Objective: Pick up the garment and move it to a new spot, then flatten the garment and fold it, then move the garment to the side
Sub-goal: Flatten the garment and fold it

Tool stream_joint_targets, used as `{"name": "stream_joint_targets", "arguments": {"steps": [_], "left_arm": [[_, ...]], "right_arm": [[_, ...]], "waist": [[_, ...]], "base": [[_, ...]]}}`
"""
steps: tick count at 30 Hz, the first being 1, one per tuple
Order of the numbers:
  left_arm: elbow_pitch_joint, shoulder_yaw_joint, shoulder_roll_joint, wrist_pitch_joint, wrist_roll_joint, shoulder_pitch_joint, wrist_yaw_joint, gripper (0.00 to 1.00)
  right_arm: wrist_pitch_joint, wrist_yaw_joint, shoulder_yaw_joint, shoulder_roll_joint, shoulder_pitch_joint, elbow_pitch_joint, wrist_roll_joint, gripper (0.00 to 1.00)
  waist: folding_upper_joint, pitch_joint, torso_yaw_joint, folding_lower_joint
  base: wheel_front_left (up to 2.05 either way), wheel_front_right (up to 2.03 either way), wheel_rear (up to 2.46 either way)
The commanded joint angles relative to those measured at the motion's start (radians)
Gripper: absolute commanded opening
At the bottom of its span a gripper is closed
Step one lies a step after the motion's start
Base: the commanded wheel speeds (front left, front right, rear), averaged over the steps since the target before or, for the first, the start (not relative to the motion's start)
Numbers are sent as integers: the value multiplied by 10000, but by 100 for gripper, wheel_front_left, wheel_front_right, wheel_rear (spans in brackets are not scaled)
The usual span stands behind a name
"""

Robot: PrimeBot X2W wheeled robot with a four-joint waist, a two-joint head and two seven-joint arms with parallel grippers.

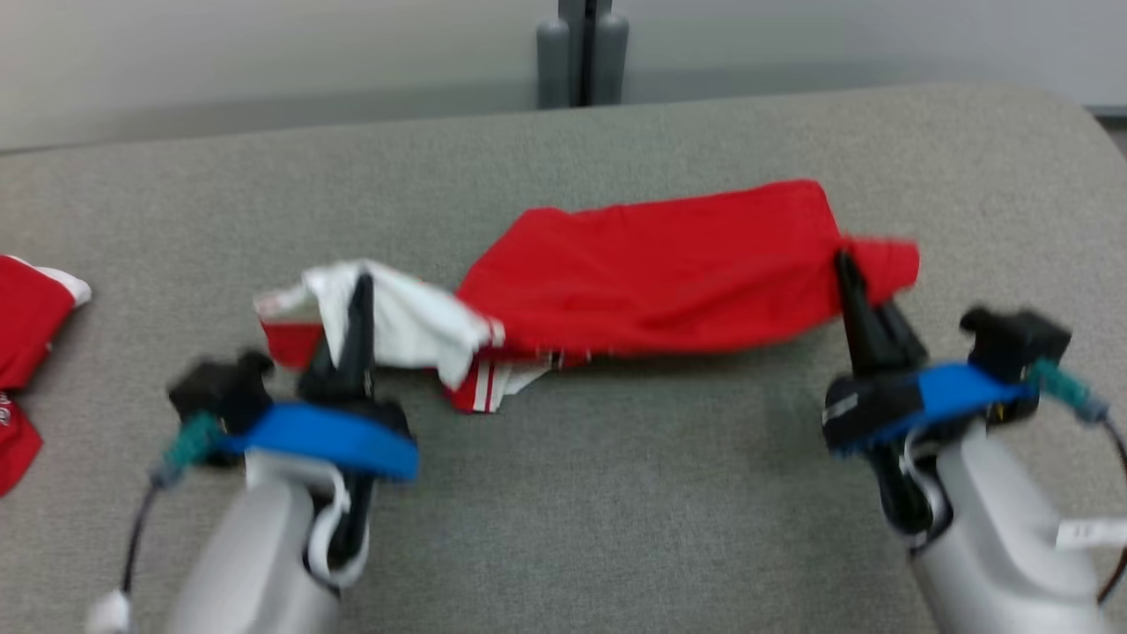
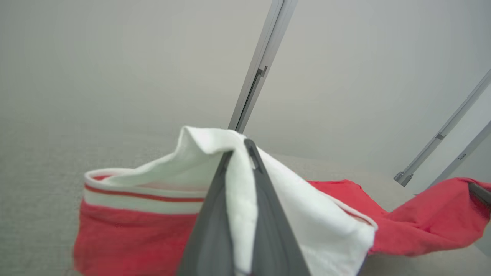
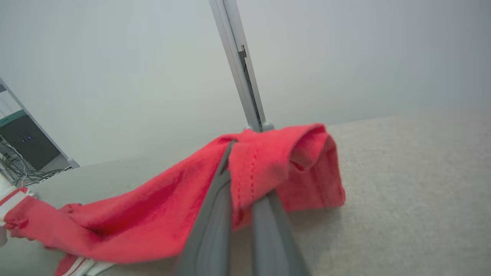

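Garment (image 1: 651,273) stretched out low over the grey worktop (image 1: 616,493), mid-frame. L fingers (image 1: 358,317) clamped tight on its white end, R fingers (image 1: 856,304) pinched shut on the red end.

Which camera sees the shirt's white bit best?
The left wrist view: the white bit is close and sharp, pinched by the left gripper. The head view shows it blurry; the right wrist view catches a striped edge.
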Motion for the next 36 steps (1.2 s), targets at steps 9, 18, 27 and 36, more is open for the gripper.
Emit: {"name": "stream_joint_targets", "arguments": {"steps": [9, 18, 27, 36], "left_arm": [[1743, 48, 894, 856, -1767, -6875, -11, 0], [3421, -43, 595, 728, -1794, -11875, -11, 0], [4305, -848, 246, 214, -2299, -14072, -12, 0], [3955, -1296, 1053, -19, -3029, -11054, -10, 0]], "right_arm": [[647, 1, 142, -334, -6340, 2329, 1687, 0], [865, 3, -336, -443, -10890, 4029, 2724, 0], [790, 3, 398, -723, -12728, 5278, 2833, 0], [265, 3, 1690, -372, -10043, 5326, 3562, 0]], "waist": [[-2, 2349, 105, 0], [-2, 3401, 208, 0], [-2, 3530, 318, 0], [-2, 3300, 102, 0]], "base": [[0, 0, 0], [0, 0, 0], [0, 0, 0], [0, 0, 0]]}}
